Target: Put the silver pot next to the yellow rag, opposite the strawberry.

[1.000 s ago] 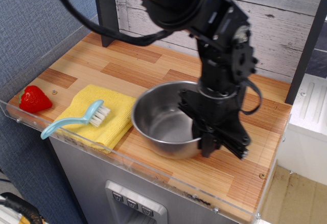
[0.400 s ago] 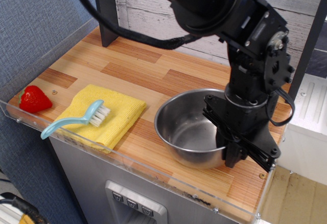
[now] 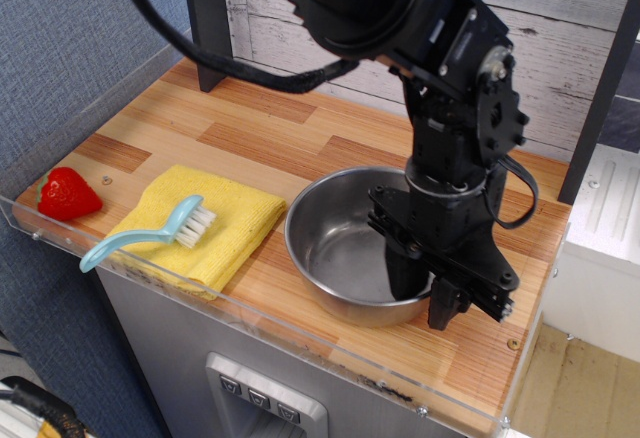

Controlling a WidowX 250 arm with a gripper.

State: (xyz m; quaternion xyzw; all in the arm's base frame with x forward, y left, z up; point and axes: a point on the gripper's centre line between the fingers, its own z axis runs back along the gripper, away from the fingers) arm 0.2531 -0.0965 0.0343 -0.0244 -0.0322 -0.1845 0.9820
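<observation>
Sliding the pot point(image 3: 345, 248) across the surface point(image 3: 250, 128) looks like the step in hand: the jaws point(image 3: 428, 293) straddle its right wall, one finger down inside the bowl and the other outside, pinched narrowly on the rim. The pot sits directly to the left of the jaws, near the yellow rag point(image 3: 205, 218) but apart from it by a strip of bare wood. Further left of the jaws, beyond the rag and the blue brush point(image 3: 150, 233) lying on it, is the strawberry point(image 3: 68, 194).

By my judgement the next move is letting go of the pot where it stands, then lifting the jaws away.

Against the frame just before, the pot and jaws have come back left toward the rag; a second ago the pot was touching the rag's edge.
</observation>
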